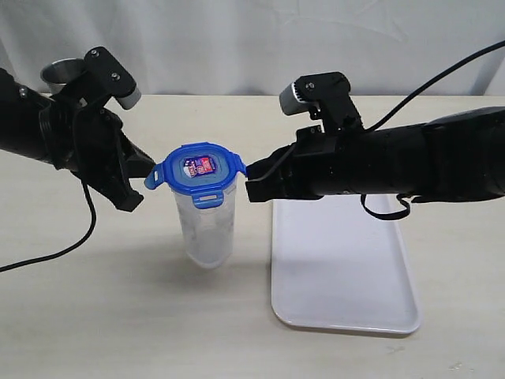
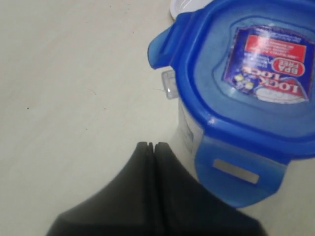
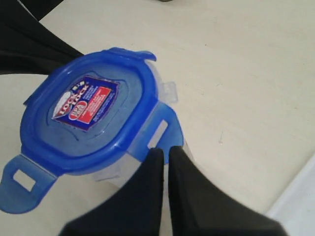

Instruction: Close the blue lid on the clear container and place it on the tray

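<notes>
The clear container point(image 1: 203, 233) stands upright on the table just left of the tray point(image 1: 339, 268). The blue lid point(image 1: 197, 172) sits on its rim, sticker face up. Its front tab hangs down and the side tabs stick outward. My left gripper point(image 1: 147, 170) is shut and empty at the lid's left side. In the left wrist view the gripper point(image 2: 150, 145) has its tips beside the container wall point(image 2: 186, 129), under the lid point(image 2: 246, 78). My right gripper point(image 1: 251, 180) is shut at the lid's right side. In the right wrist view the gripper point(image 3: 166, 149) touches one lid point(image 3: 83, 118) tab.
A steel cup point(image 1: 61, 73) stands at the back left behind the left arm. The tray's white edge point(image 3: 301, 204) shows close to the right gripper. Black cables trail over the table on both sides. A white curtain closes off the back.
</notes>
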You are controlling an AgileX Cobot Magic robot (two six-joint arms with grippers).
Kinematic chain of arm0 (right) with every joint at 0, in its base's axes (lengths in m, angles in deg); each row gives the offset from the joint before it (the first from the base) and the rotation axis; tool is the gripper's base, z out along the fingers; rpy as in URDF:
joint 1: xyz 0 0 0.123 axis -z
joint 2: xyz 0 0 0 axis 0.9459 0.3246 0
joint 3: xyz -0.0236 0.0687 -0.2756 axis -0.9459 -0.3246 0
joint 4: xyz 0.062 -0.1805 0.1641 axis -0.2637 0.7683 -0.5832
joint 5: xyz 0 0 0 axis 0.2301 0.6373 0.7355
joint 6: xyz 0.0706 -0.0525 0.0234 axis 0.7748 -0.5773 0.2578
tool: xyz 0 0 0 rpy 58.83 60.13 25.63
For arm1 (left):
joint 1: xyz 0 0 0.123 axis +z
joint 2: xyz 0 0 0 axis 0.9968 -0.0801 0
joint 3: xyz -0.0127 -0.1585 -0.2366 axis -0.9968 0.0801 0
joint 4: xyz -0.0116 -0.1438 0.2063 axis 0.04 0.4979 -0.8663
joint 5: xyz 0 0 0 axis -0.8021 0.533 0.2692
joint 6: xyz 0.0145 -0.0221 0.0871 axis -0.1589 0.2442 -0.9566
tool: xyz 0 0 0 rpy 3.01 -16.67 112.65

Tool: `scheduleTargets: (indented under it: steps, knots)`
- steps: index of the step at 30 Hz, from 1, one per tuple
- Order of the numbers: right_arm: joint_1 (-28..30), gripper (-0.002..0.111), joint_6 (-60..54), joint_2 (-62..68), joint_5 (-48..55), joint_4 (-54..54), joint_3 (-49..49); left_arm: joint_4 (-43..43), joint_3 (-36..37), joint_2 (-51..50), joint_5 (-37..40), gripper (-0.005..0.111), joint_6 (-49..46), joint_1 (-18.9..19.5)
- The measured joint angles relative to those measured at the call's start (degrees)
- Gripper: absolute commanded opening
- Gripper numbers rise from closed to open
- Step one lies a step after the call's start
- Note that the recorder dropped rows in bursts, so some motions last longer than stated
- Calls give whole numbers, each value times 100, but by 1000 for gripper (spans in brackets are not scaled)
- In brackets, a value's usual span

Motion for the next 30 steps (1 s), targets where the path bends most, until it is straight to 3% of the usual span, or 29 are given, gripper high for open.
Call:
scheduleTargets:
  steps: [30]
  knots:
    - [0,4,-32,140,-611,-110,243,142,0,0,325,0,0,0]
